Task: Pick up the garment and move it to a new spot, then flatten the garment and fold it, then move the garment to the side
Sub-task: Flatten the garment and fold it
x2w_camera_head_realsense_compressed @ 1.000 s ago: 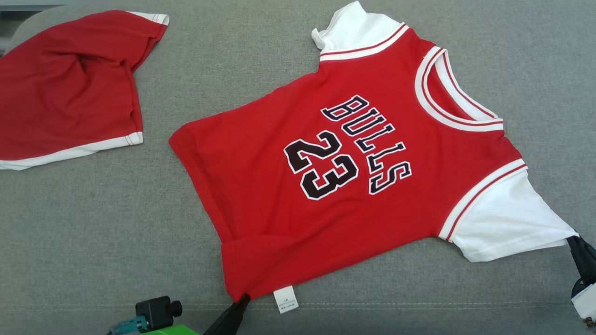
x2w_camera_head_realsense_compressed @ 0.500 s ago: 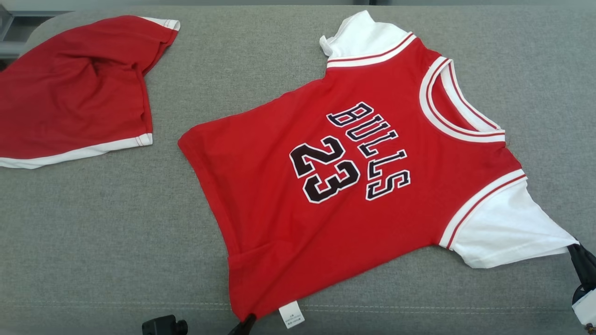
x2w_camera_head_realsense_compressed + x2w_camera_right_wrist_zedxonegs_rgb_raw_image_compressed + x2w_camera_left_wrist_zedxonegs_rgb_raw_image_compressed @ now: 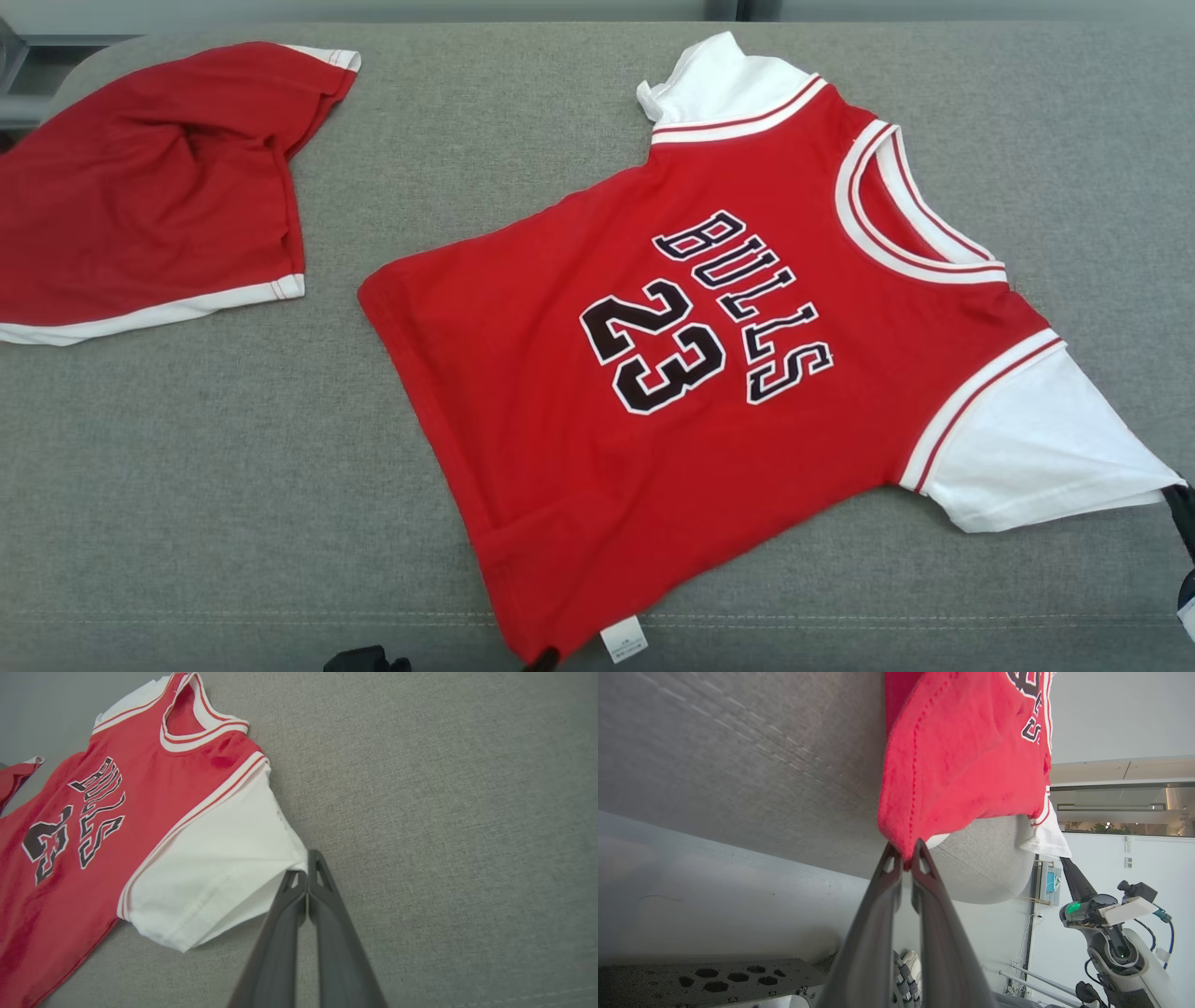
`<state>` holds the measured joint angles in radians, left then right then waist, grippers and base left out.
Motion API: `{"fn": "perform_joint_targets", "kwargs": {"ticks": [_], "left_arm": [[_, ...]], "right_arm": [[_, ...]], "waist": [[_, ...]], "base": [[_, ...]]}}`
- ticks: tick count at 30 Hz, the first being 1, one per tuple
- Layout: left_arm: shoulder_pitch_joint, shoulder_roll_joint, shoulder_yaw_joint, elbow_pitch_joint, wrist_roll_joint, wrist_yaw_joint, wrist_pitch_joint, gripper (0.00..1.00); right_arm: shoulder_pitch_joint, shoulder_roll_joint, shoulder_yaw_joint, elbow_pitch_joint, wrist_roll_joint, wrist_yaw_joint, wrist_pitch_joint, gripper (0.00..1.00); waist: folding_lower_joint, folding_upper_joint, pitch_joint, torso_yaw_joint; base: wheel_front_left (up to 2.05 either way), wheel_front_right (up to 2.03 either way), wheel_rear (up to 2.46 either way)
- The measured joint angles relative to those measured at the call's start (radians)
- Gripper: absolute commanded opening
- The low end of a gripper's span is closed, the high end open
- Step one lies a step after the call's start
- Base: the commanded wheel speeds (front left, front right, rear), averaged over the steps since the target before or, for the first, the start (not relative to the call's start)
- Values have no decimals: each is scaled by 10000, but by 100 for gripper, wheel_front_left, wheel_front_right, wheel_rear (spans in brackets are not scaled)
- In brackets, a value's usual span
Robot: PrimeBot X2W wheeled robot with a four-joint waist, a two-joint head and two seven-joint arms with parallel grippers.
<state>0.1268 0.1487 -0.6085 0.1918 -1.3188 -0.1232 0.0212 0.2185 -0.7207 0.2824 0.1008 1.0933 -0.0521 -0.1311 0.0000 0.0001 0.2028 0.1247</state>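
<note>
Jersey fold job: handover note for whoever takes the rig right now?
Left gripper: shut on the red hem corner of the jersey, at the near edge of the grey cushion.
Right gripper: shut on the tip of the white sleeve.
Jersey: print up, spread nearly flat, small crease near the held hem. A second red garment lies far left, apart.
Done: jersey laid out, held at two corners.
Left: smooth the crease, fold, move it aside.
</note>
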Motion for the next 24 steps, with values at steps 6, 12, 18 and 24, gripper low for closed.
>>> {"fn": "perform_joint_targets", "kwargs": {"ticks": [6, 12, 18, 24], "left_arm": [[0, 69, -113, -151, -322, -2, 397, 0], [-60, 550, 362, -988, -265, -10, 209, 0], [-668, 1135, 1087, -3290, -230, -12, -278, 0], [-1038, 2002, 1808, -5848, 196, -12, -596, 0]], "right_arm": [[3, -203, -240, -151, 54, -40, 42, 0], [15, -130, -777, -721, 487, 63, -205, 0], [-258, 186, -1590, -2305, 1193, 721, -800, 0], [-471, 165, -2445, -4195, 1434, 1344, -1066, 0]], "waist": [[0, 0, 58, -89], [0, 0, 32, -76], [0, 0, -220, -88], [0, 0, -614, -251]], "base": [[0, 0, 0], [0, 0, 0], [0, 0, 0], [0, 0, 0]]}}
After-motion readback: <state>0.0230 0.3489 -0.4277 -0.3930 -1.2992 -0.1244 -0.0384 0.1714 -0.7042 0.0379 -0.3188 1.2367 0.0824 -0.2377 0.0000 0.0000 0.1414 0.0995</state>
